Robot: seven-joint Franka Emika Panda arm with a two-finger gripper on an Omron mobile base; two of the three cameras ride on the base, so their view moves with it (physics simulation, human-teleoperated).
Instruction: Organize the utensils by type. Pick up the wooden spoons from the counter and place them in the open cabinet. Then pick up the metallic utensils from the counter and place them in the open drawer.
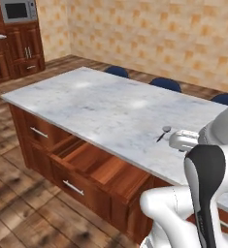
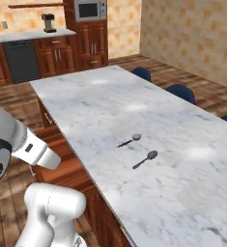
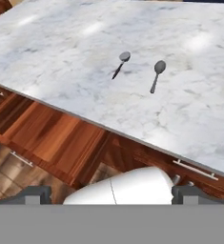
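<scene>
On marble counter [image 2: 105,103], two metal spoons lie side by side, near front edge, not touching. One with lighter head [image 3: 121,63] sits left in hand view; darker one [image 3: 156,74] sits right. Gripper [image 3: 111,194] hangs high, out past counter edge, fingers [image 3: 37,194] spread wide, holding nothing. Spoons lie well beyond fingertips. Open drawer [image 1: 101,167] sits under counter edge, pulled out.

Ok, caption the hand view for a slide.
Two metallic utensils lie apart on the marble counter, above the open drawer.
</scene>
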